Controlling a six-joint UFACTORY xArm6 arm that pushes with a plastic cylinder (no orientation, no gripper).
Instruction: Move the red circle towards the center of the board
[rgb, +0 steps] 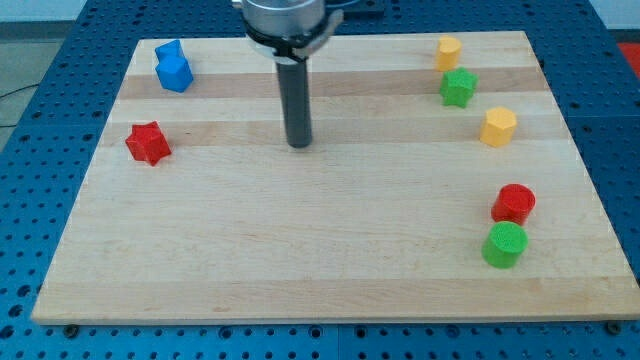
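Observation:
The red circle (514, 203) sits near the board's right edge, low in the view, touching the green circle (505, 244) just below it. My tip (300, 144) rests on the wooden board (300, 250) near its upper middle, far to the left of the red circle and apart from every block. The rod rises from the tip to the arm's head at the view's top.
A red star (148, 143) lies at the left. Two blue blocks (173, 67) sit together at the upper left. At the upper right are a yellow block (448, 52), a green star (458, 87) and a yellow hexagon (497, 127).

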